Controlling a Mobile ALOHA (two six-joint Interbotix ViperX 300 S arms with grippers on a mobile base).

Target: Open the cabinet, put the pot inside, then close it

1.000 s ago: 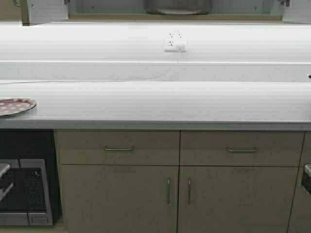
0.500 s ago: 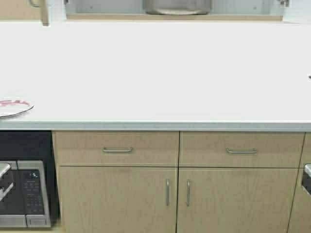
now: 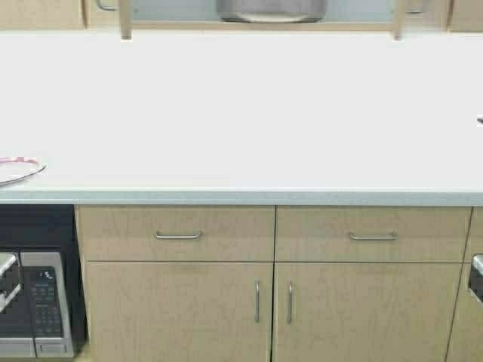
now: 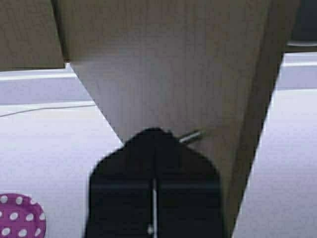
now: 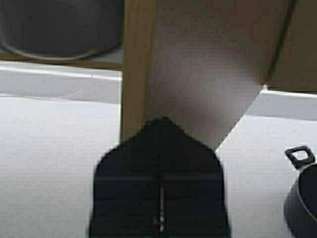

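Note:
The cabinet (image 3: 264,26) runs along the top of the high view, above the counter, and its grey interior shows between two partly open tan doors. The left door edge (image 3: 124,23) and right door edge (image 3: 396,23) hang over the counter. The grey metal pot (image 3: 272,9) stands inside; it also shows in the right wrist view (image 5: 59,29). My left gripper (image 4: 156,131) is shut, its tip against the left door (image 4: 173,64) beside a steel handle (image 4: 190,136). My right gripper (image 5: 161,120) is shut, its tip against the right door (image 5: 208,64). Neither gripper shows in the high view.
A white counter (image 3: 241,113) lies below the cabinet. A pink dotted plate (image 3: 19,167) sits at its left edge. A dark vessel with a black loop handle (image 5: 299,156) stands at the counter's right. Below are drawers (image 3: 177,235), lower doors (image 3: 256,302) and a microwave (image 3: 34,309).
Both upper doors have swung inward. The left door edge has moved right, and the right door edge has come into view. The scene has shifted slightly left and down.

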